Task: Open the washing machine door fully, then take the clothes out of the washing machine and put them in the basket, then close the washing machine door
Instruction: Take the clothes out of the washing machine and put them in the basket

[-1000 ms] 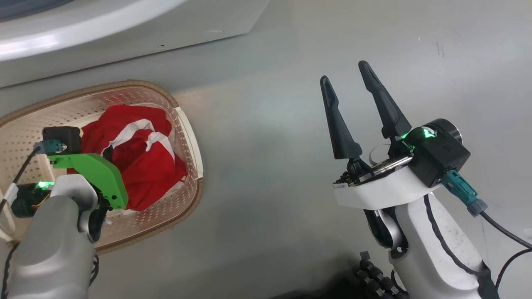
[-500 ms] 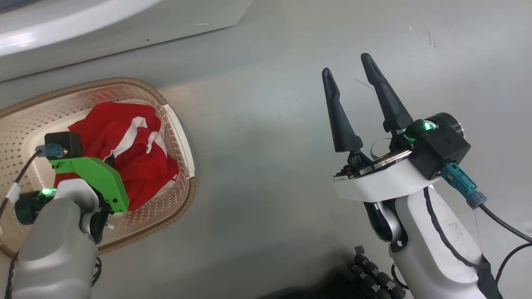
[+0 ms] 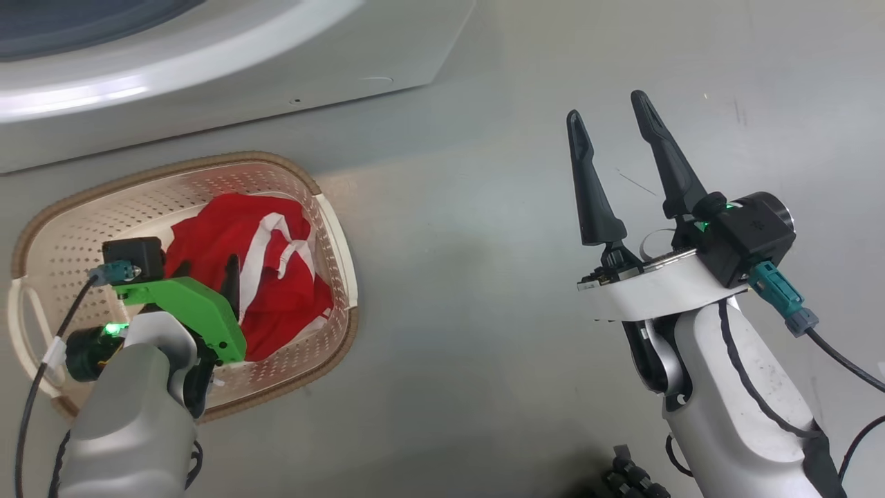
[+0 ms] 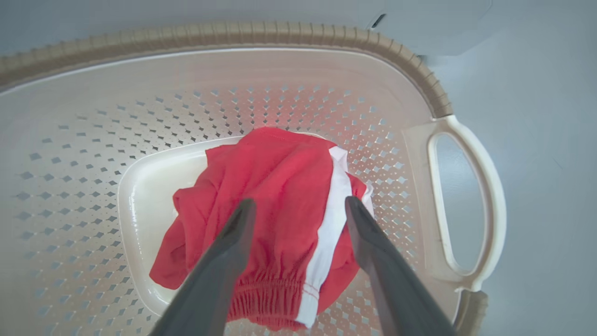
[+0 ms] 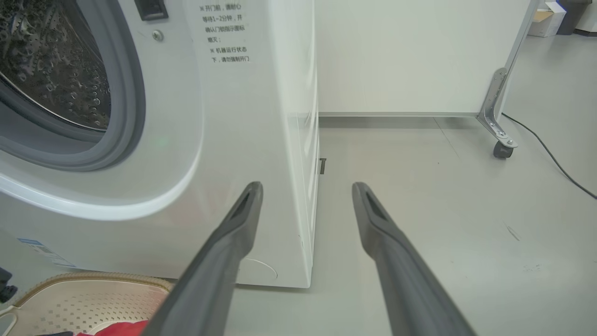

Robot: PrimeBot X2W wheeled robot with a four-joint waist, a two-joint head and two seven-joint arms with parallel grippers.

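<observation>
**Red clothes lie in the basket; both end effectors stand open**

In the head view the basket (image 3: 173, 166) sits on the grey floor (image 3: 470, 277) at about 9 o'clock, just below the white washing machine (image 3: 207, 76), which fills the 11 to 12 o'clock edge. The basket's long axis, handle to handle, runs close to the 9-to-3 line, with the 3 o'clock end tipped a little upward. It is cream plastic with rows of small holes in its walls, a brown woven-look rim and a pale loop handle at each end.

The clothes (image 3: 283, 297) lie crumpled on the basket's bottom, nearer the 3 o'clock handle. They are bright red with a white stripe. In the left wrist view that stripe runs roughly from 12 down to 6 o'clock, and a gathered elastic hem lies at the heap's 6 o'clock edge.

The left end effector (image 4: 299, 201) hangs over the heap and points down into the basket. Its two dark fingers are spread wide and nothing is pinched between them.

The right end effector (image 3: 607, 107) is at about 3 o'clock in the head view, over bare floor and well apart from the basket. Its fingers point toward 12 o'clock, spread wide and empty. Its wrist view shows the machine's front at 9 to 10 o'clock, with a grey rubber ring around the steel drum, and a small blue label at 8 o'clock.
</observation>
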